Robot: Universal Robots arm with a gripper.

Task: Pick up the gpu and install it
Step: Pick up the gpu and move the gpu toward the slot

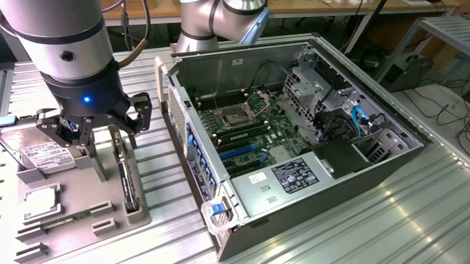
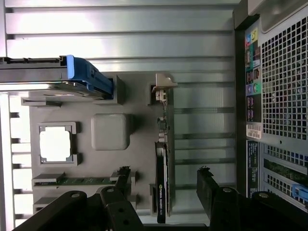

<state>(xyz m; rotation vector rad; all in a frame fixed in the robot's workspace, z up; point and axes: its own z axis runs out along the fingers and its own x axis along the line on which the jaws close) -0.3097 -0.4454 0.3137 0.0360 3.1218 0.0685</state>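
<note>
At the exterior view's left, one grey tray (image 1: 77, 190) on the counter (image 1: 411, 220) carries one hard drive (image 1: 33, 154), its white label unreadable. One pincer (image 1: 109, 144) hangs wide open, holding nothing, over one gpu (image 1: 129, 184) standing edge-on in the tray. Rightward lies one opened computer case (image 1: 353, 198).

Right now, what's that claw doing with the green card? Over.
Gripper open, poised over gpu. It stands on edge in gray holder, not gripped. Computer case lies open alongside.
</note>
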